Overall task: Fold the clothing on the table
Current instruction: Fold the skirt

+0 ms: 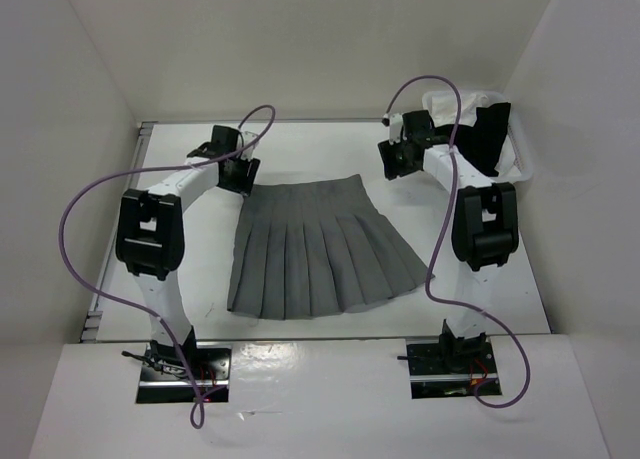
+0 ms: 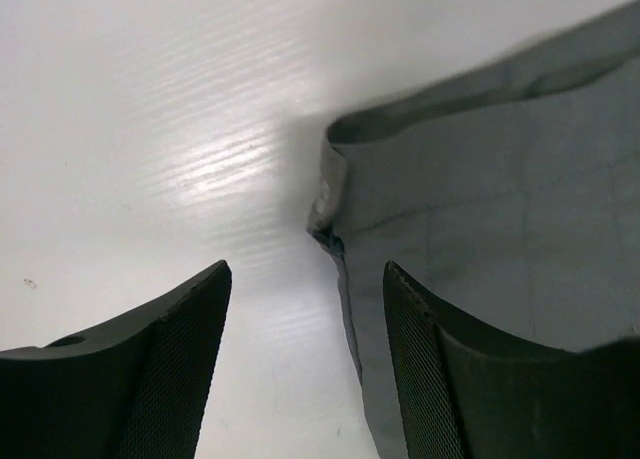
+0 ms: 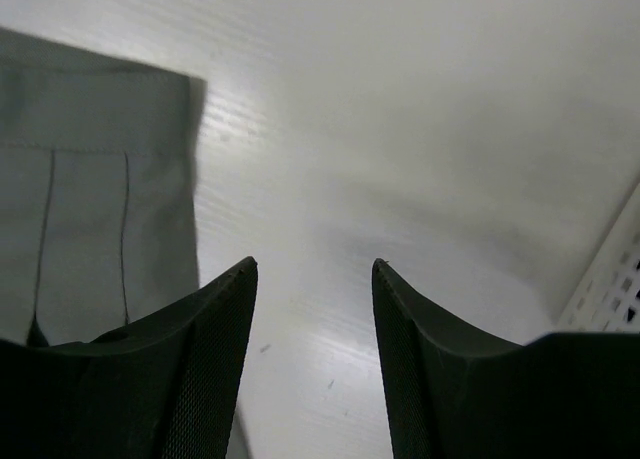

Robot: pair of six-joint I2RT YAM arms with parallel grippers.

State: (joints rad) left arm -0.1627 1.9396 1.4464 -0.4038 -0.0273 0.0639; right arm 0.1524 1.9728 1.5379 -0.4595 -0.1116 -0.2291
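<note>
At the bottom of the overhead view the two arm bases sit at the near edge of the table (image 1: 205,279). Just beyond them the grey pleated skirt (image 1: 315,249) lies flat and fanned in the middle of the frame, its wide hem (image 1: 300,311) toward the bases and its narrow waistband (image 1: 300,186) toward the top. It lies open and unfolded, so I judge the folding is yet to begin. Each arm reaches past the skirt to one end of that waistband, likely because those corners give the firmest hold for lifting the fabric over itself. The left gripper (image 2: 306,269) hangs low over the waistband's left corner with its claw spread and nothing between the pads. Its right finger lies over grey cloth, though whether it touches is hard to tell from so close. The right gripper (image 3: 312,264) is also spread and pinches nothing, with bare table in its gap and the skirt's other corner off to the left of its view. Farthest back, in the upper right, a white basket (image 3: 610,279) holds a white garment (image 1: 440,104) and a black garment (image 1: 490,139), well apart from the skirt.
</note>
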